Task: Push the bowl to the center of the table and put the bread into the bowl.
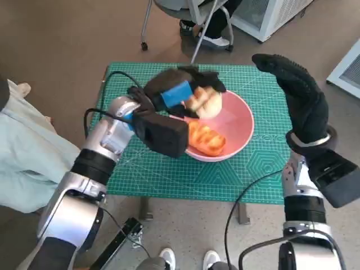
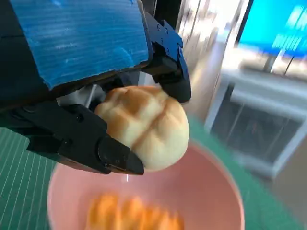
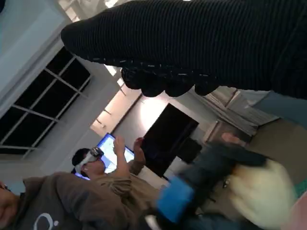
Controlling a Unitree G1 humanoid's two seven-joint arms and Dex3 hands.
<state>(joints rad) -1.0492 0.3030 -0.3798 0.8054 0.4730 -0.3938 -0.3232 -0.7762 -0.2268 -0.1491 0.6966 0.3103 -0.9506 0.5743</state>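
A pink bowl (image 1: 239, 125) sits near the middle of the green mat, with an orange piece of bread (image 1: 206, 139) lying inside it. My left hand (image 1: 177, 93) holds a pale round bun (image 1: 203, 103) over the bowl's left side. In the left wrist view the bun (image 2: 146, 125) is gripped between black fingers (image 2: 81, 139) above the bowl (image 2: 211, 191), and the orange bread (image 2: 129, 216) shows blurred below. My right hand (image 1: 298, 95) is raised at the table's right side, fingers stretched out, holding nothing. The glove (image 3: 201, 43) spans the top of the right wrist view.
The green cutting mat (image 1: 259, 163) covers the small table. A chair and a person's feet (image 1: 211, 34) are beyond the far edge. Pale cloth (image 1: 28, 152) lies at the left. A person wearing a headset (image 3: 91, 160) shows in the right wrist view.
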